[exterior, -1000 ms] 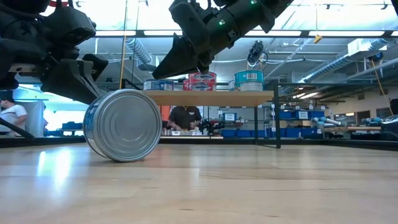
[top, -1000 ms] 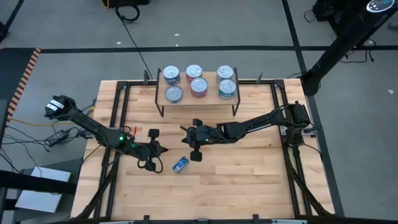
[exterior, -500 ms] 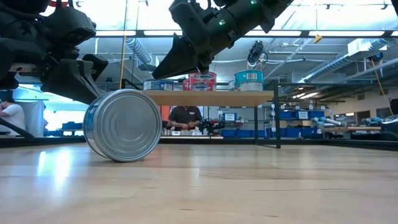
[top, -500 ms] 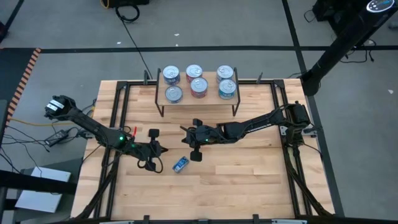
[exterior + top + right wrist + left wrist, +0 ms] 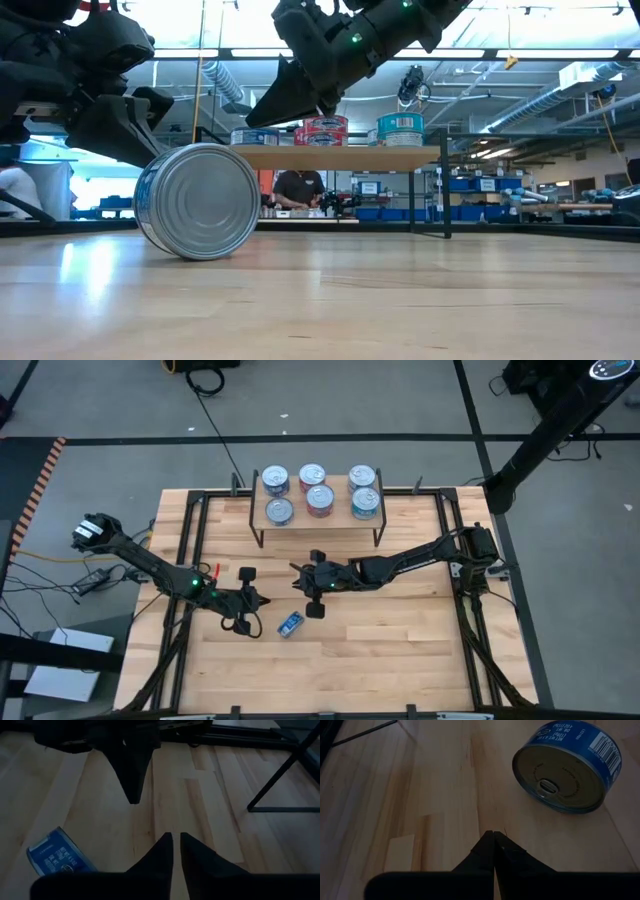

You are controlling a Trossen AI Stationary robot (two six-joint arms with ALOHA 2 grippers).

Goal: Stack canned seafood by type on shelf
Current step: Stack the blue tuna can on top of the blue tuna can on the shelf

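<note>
Left fingers (image 5: pixel 493 842) pressed together, angled toward toppled blue tin (image 5: pixel 567 766).

light: bright, even overhead | low view: backlit, arms silhouetted | glare: tin (image 5: pixel 198 201) end | wrist views: dim

Desk (image 5: pixel 400 650): pale wood planks, smooth, with a soft sheen; in the low view it mirrors the light.

Loose tin (image 5: pixel 197 200) on its side: bright metal end, ribbed in rings, glossy. In the left wrist view its end looks duller, and a glossy blue printed label wraps the side.

Shelf (image 5: pixel 320 520), toward 12 o'clock on the desk: light wood top, thin black metal legs, matt.

Tins on the shelf (image 5: pixel 320 495): shiny silver metal tops; blue, red or teal labels.

Left tool (image 5: pixel 493 851) and right tool (image 5: pixel 175 851): dark, matt fingers.

Floor around the desk: grey, smooth, dull.
</note>
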